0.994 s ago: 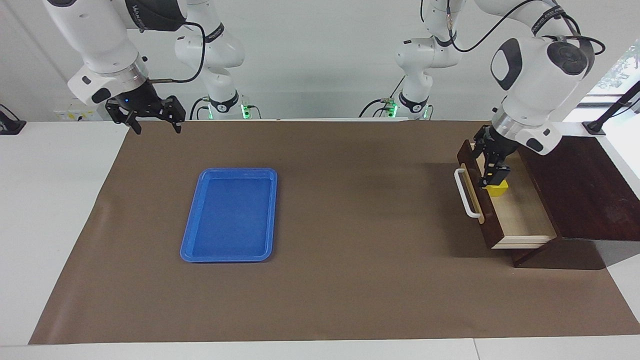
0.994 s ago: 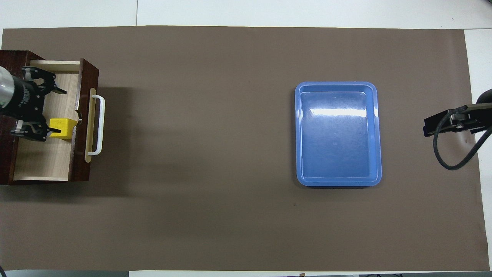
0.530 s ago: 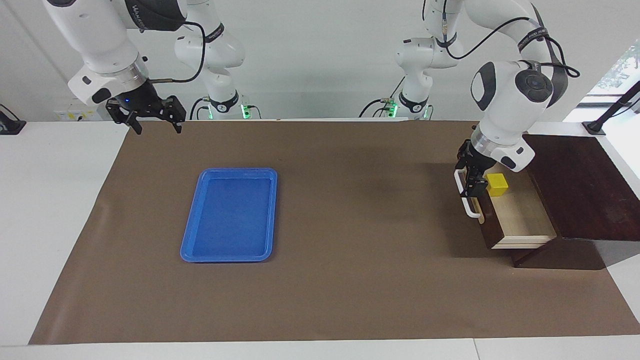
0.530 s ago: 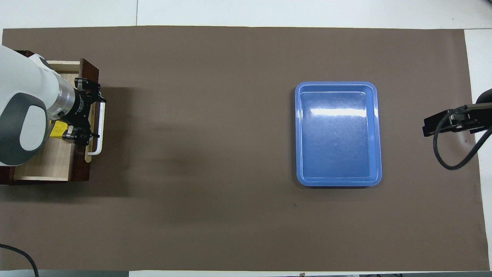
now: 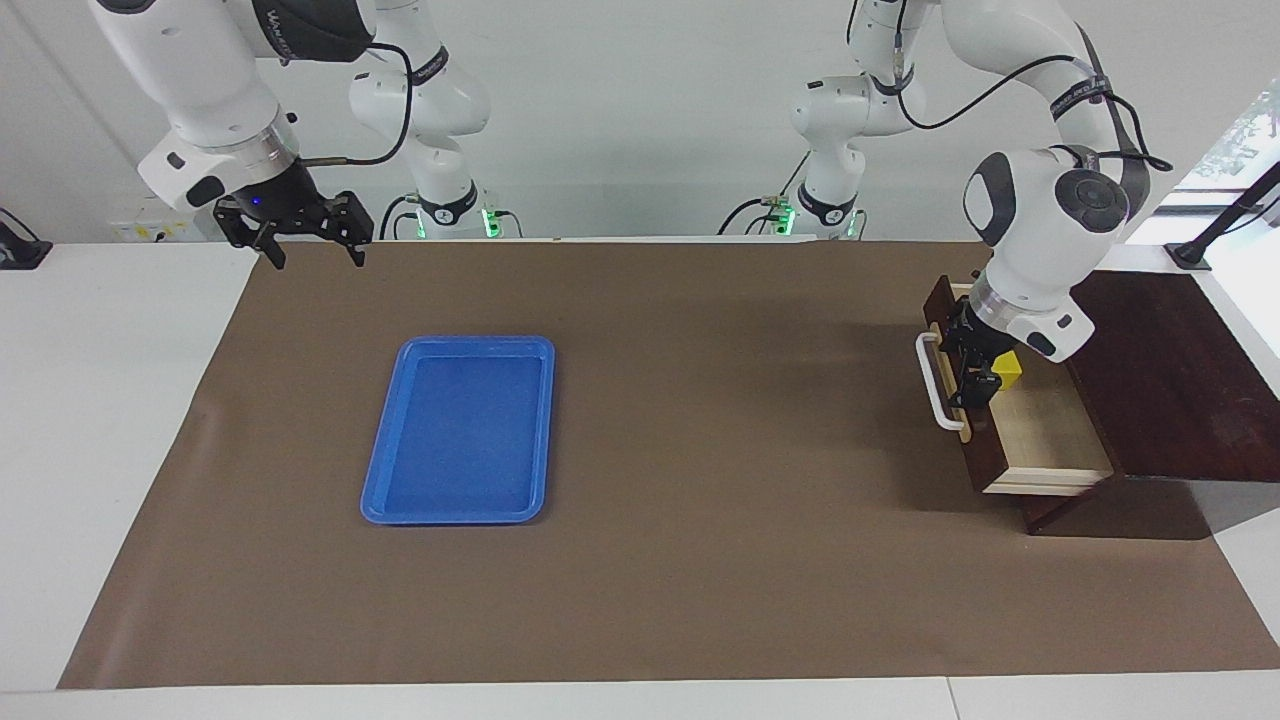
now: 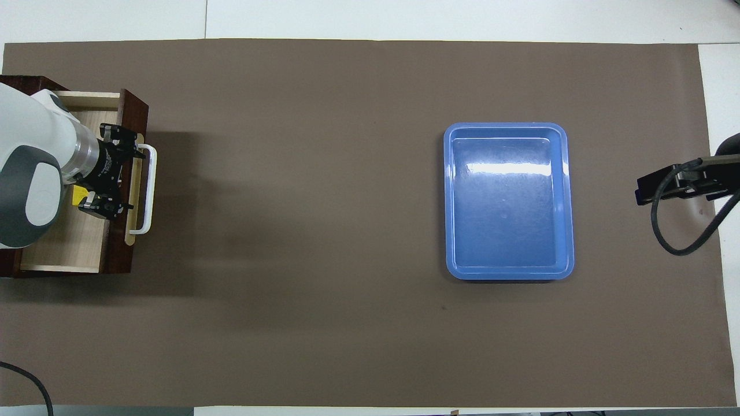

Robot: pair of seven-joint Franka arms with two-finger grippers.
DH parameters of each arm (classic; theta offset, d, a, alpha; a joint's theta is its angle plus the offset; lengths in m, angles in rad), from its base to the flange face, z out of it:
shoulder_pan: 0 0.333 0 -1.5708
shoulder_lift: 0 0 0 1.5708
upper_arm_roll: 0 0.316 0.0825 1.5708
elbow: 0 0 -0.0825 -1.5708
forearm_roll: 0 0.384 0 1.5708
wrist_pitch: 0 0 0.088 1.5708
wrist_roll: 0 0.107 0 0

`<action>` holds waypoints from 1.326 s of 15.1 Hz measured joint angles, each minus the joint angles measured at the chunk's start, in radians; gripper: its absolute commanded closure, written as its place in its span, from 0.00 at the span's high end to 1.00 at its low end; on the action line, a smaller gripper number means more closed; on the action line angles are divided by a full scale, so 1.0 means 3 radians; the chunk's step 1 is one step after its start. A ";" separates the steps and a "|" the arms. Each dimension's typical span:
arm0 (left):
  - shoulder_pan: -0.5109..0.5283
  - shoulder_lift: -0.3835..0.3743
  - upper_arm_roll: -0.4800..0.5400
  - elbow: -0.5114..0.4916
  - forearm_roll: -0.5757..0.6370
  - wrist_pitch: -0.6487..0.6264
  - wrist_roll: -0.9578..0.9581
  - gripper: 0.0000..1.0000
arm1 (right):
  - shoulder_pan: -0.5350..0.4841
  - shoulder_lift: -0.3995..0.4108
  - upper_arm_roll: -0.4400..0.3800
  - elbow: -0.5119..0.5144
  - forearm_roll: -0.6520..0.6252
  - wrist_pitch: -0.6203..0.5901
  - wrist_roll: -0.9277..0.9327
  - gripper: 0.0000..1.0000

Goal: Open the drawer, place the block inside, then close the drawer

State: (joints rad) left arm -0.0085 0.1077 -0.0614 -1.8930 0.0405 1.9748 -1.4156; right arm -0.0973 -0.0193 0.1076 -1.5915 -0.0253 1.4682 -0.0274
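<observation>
**Block in open drawer, left gripper at drawer front**

Left gripper (image 5: 972,378) spread wide, grasping nothing, low over the front panel of the drawer (image 5: 1040,430) beside the white handle (image 5: 935,385). Block (image 5: 1008,368) resting loose inside the pulled-out drawer, just beside the gripper, at the left arm's end of the table. Right gripper (image 5: 305,237) also released, empty, waiting over the mat's (image 5: 700,560) end by its own base. Blue tray (image 5: 460,430) toward the right arm's end, well apart from the drawer

drawer (image 5: 1040,440) (image 6: 69,248): dark brown, pulled open | block (image 5: 1008,368) (image 6: 76,196): yellow cube, inside drawer
</observation>
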 measured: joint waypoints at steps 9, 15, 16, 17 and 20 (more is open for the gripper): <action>0.0331 0.0001 0.0028 0.0031 0.0327 0.0073 0.0238 1.00 | 0.0000 0.0000 0.0000 0.0000 0.0000 0.0001 0.0000 1.00; 0.0529 0.0001 0.0036 0.0074 0.0351 0.0079 0.0450 1.00 | 0.0000 0.0000 0.0000 0.0000 0.0000 0.0002 0.0000 1.00; 0.0543 0.0001 0.0037 0.0075 0.0354 0.0081 0.0451 1.00 | 0.0000 0.0000 0.0000 0.0000 0.0000 0.0002 0.0000 1.00; 0.0559 0.0000 0.0032 0.0075 0.0354 0.0081 0.0450 1.00 | 0.0000 0.0000 0.0000 0.0000 0.0000 0.0002 0.0000 1.00; 0.0574 0.0000 0.0018 0.0075 0.0353 0.0080 0.0441 1.00 | 0.0000 0.0000 0.0000 0.0000 0.0000 0.0002 0.0000 1.00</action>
State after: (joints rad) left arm 0.1637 0.1076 -0.0560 -1.8704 0.1465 1.9987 -1.2832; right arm -0.0973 -0.0193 0.1076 -1.5915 -0.0252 1.4689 -0.0273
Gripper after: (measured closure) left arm 0.000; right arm 0.000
